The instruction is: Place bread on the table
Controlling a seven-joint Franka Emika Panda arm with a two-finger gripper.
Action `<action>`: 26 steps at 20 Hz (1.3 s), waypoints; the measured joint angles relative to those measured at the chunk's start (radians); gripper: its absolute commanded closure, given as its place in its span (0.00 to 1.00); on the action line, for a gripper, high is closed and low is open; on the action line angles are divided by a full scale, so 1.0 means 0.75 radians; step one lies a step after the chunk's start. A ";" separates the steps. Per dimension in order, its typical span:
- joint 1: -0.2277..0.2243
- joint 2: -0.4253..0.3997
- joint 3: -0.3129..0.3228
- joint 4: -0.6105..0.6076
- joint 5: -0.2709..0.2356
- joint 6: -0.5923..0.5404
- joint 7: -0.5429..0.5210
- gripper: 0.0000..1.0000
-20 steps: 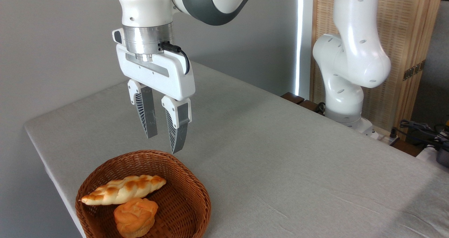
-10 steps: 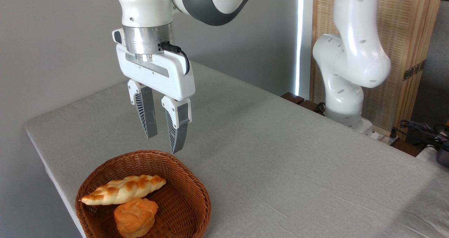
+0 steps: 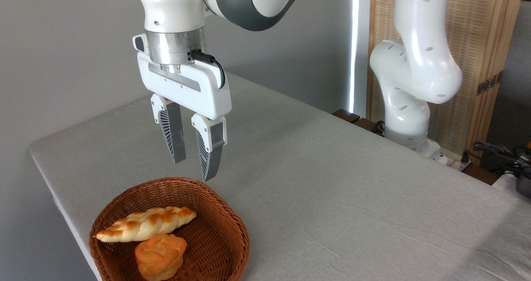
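The bread (image 3: 145,224), a long braided loaf with toasted patches, lies across the inside of a round brown wicker basket (image 3: 232,231) at the lower left. My gripper (image 3: 193,169) hangs open above the basket's far rim, fingers pointing down with nothing between them, well clear of the loaf. The table (image 3: 332,181) with its light grey cloth surface stretches to the right and back of the basket.
A small round orange bun (image 3: 160,257) sits in the basket in front of the loaf, touching it. The arm's white base (image 3: 408,107) stands at the table's far right edge. Cables (image 3: 498,154) lie at the right; the table's left edge runs close to the basket.
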 measured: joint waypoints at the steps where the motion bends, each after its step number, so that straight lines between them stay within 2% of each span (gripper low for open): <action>1: 0.000 0.000 0.000 0.000 0.000 0.001 0.000 0.00; 18: 0.007 0.000 0.002 0.007 -0.004 0.015 0.000 0.00; 22: 0.009 0.011 0.002 0.005 -0.004 0.152 0.000 0.00; 26: 0.011 0.077 0.003 -0.007 -0.004 0.312 0.000 0.00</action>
